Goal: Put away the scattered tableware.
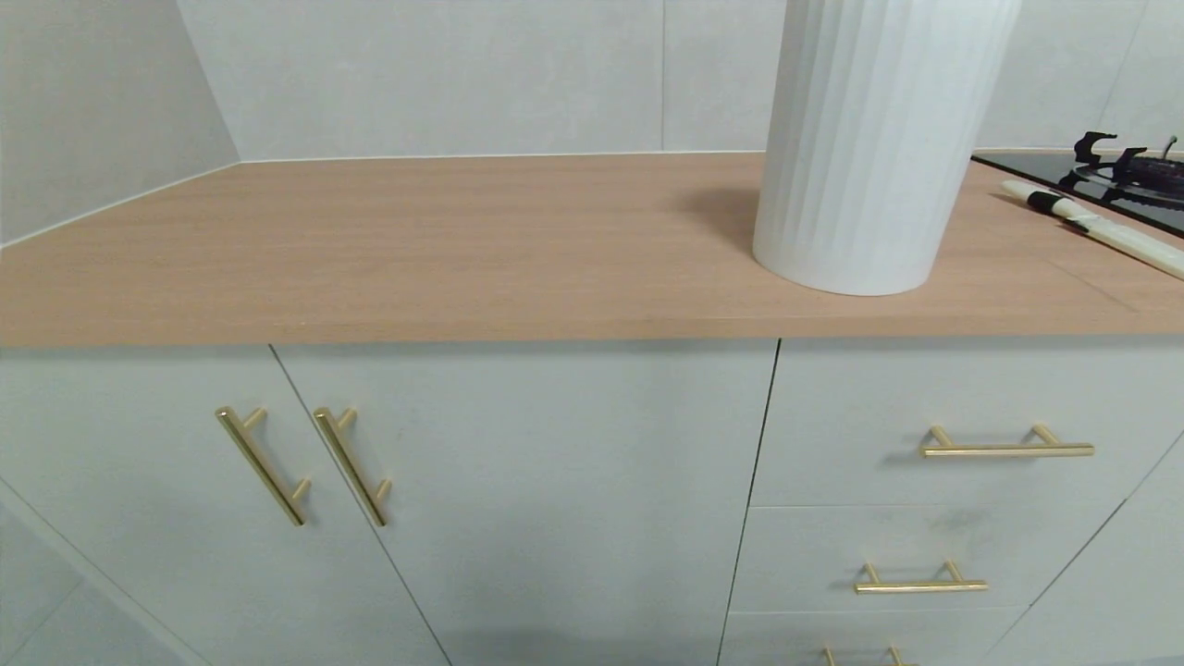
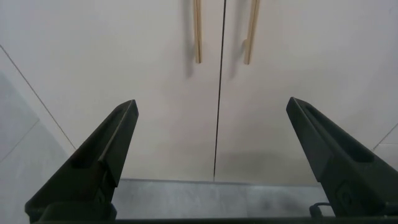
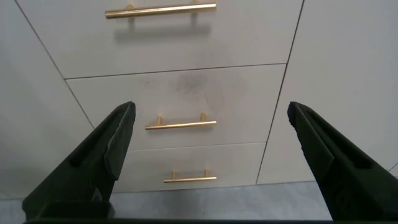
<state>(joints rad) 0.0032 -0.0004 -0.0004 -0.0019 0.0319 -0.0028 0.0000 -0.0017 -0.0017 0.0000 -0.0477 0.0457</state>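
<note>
A pale utensil (image 1: 1101, 227) with a black band lies flat on the desk (image 1: 462, 250) at its far right. It is just beside the stove (image 1: 1128, 176) and to the right of a tall white ribbed holder (image 1: 879, 139). The left claw (image 2: 211, 104) is spread wide and holds nothing, facing the two doors (image 2: 155, 112) below the desk. The right claw (image 3: 211, 107) is likewise spread and faces the drawers (image 3: 186, 93). Both are well apart from the utensil.
</note>
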